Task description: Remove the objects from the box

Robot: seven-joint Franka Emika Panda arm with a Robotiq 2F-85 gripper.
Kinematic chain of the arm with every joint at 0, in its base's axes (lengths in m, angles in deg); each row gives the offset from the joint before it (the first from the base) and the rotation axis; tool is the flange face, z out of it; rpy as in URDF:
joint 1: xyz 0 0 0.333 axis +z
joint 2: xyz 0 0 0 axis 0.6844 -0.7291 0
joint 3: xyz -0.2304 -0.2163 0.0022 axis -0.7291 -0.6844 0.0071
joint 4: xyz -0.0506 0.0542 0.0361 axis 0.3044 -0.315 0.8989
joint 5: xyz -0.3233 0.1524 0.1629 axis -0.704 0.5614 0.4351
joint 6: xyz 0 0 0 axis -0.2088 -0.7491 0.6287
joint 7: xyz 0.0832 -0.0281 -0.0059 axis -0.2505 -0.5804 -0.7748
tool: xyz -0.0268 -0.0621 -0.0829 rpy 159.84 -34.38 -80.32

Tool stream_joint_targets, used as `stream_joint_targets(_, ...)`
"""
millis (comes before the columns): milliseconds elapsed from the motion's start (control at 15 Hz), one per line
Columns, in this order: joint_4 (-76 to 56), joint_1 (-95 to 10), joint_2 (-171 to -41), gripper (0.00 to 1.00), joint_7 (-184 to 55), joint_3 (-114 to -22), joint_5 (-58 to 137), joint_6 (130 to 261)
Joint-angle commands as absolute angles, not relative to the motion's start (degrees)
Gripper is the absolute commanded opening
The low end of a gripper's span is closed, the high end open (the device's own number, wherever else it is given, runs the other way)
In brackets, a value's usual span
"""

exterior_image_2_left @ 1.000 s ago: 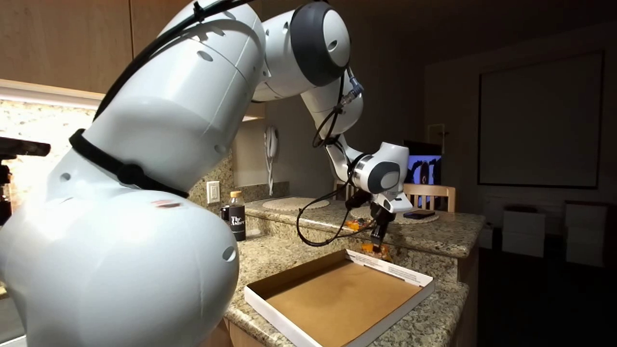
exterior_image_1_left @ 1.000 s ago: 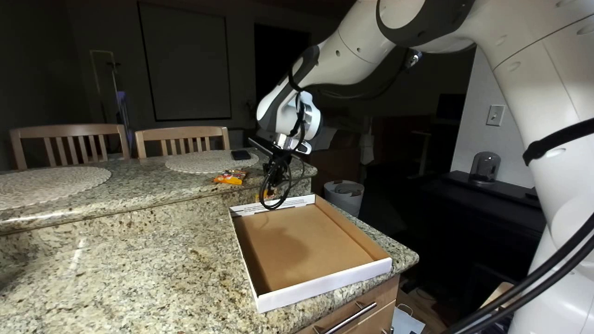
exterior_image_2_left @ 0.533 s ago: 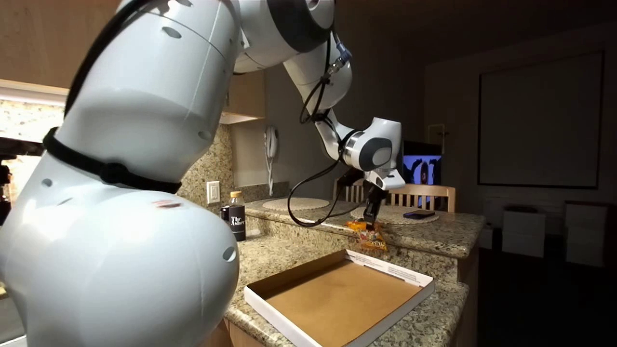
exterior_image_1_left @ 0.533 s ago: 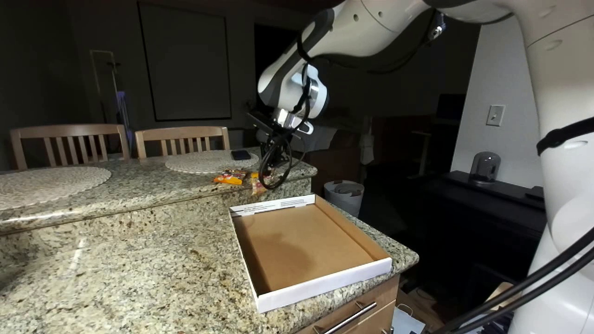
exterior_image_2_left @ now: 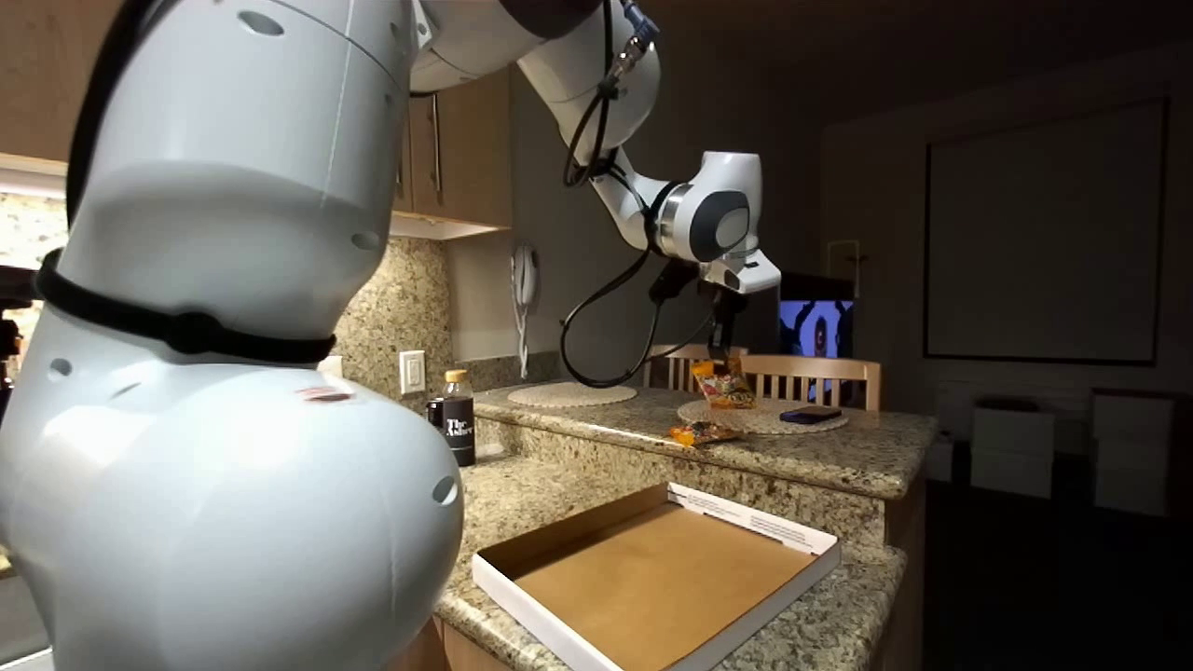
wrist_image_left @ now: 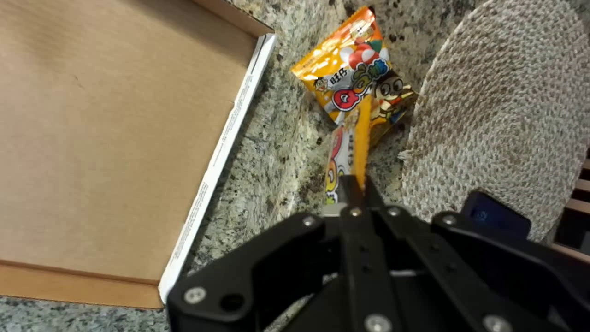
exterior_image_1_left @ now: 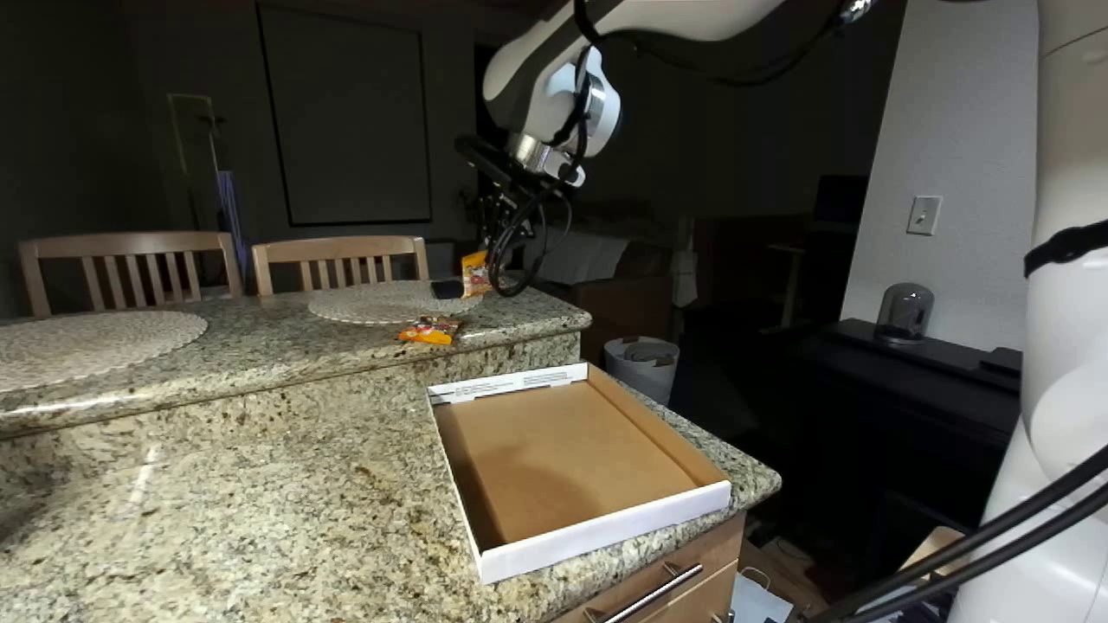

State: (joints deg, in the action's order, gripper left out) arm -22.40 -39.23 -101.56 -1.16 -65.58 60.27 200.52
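Currently your pincer grasps one orange snack packet beneath it; the second packet lies lower, on the counter.

Wooden chairs stand behind the granite counter, pale wall catching light, far wall deep in gloom!

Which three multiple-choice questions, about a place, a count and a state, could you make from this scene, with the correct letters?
1. Where does the loose snack packet lie? A) in the cardboard box B) on the raised granite counter C) on a chair
2. How many snack packets show? A) two B) three C) four
3. The jaws are? A) open B) shut, holding nothing C) shut on the other packet

1 B: both exterior views show it there.
2 A: one loose, one held.
3 C: it hangs from them.
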Motion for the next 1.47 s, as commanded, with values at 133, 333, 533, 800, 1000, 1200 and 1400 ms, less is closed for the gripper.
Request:
stream_joint_targets(133, -14.83, -38.93, -109.59, 0.0, 0.93, -66.03, 55.22, 202.04)
stream_joint_targets(333, -9.77, -38.85, -114.16, 0.0, 0.88, -66.82, 54.5, 200.98)
stream_joint_targets(533, -4.91, -38.75, -117.92, 0.0, 1.19, -67.72, 53.99, 200.16)
stream_joint_targets(800, -1.81, -38.43, -120.17, 0.31, 1.9, -68.84, 53.7, 201.21)
stream_joint_targets(1000, -0.83, -38.58, -121.06, 0.51, 1.89, -69.19, 53.98, 200.97)
stream_joint_targets(1200, -1.13, -38.57, -121.47, 0.7, 2.11, -69.27, 54.19, 200.87)
stream_joint_targets(1400, -1.7, -38.64, -121.8, 0.89, 2.29, -69.24, 54.33, 200.51)
